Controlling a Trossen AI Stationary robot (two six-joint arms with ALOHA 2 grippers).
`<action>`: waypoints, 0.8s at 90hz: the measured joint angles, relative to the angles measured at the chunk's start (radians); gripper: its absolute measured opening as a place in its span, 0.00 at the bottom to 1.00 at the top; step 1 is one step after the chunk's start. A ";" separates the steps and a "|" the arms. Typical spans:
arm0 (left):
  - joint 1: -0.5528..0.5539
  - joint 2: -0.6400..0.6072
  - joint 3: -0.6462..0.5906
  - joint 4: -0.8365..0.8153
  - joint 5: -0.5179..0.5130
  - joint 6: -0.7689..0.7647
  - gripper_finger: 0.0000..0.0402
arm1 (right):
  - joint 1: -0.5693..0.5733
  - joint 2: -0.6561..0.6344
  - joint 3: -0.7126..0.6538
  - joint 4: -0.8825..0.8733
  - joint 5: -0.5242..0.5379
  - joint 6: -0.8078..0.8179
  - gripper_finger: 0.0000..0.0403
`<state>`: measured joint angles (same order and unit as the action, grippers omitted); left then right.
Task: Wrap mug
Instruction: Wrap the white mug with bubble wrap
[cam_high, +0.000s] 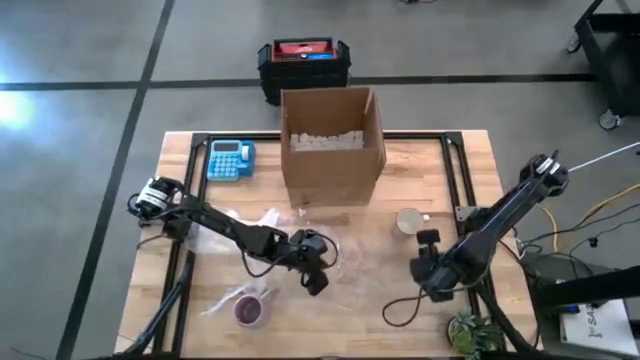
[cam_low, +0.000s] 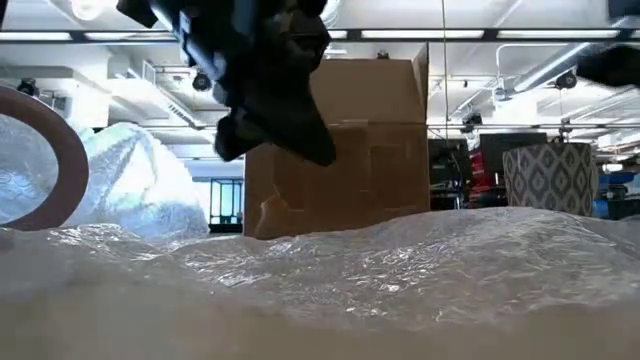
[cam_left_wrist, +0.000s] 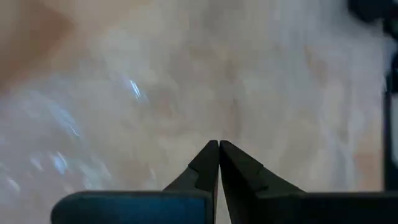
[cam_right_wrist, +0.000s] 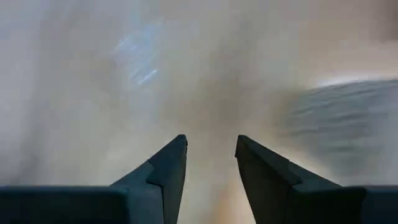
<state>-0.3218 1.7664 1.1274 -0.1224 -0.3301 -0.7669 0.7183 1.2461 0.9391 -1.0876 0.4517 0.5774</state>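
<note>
The wooden counter carries everything, and the open cardboard box at its far middle is the largest thing on it. A sheet of clear bubble wrap is spread over the middle of the counter, in front of the box. The mug to be wrapped stands upright to the right of the sheet, apparently just off its edge, near the box's front right corner.

The left claw is held low over the wrap's near left part with its fingers pressed together; whether a fold of film is pinched between them cannot be told. The right claw is spread and empty, set near the front of the counter, just in front of the mug.

The step in hand is judged to be readying the sheet. It would be done well if the wrap were drawn flat and kept still by the left claw, while the mug is taken from the side by the right claw and laid on the film.

A tape roll lies at the near left, a blue calculator at the far left, and a small plant at the near right corner. Only the box crowds the mug; loose crumpled wrap behind the left arm could be snagged.
</note>
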 joint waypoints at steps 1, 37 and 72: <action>0.000 0.000 0.001 0.001 -0.015 0.001 0.00 | -0.003 -0.007 0.005 -0.005 0.025 0.000 0.31; -0.013 0.049 0.002 0.189 -0.213 -0.051 0.00 | -0.334 -0.167 -0.088 0.011 -0.133 -0.136 0.43; -0.014 0.092 0.002 0.241 -0.255 0.026 0.00 | -0.403 -0.049 -0.152 0.111 -0.209 -0.327 0.34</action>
<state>-0.3355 1.8584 1.1294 0.1182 -0.5853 -0.7414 0.3153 1.1972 0.7868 -0.9765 0.2424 0.2500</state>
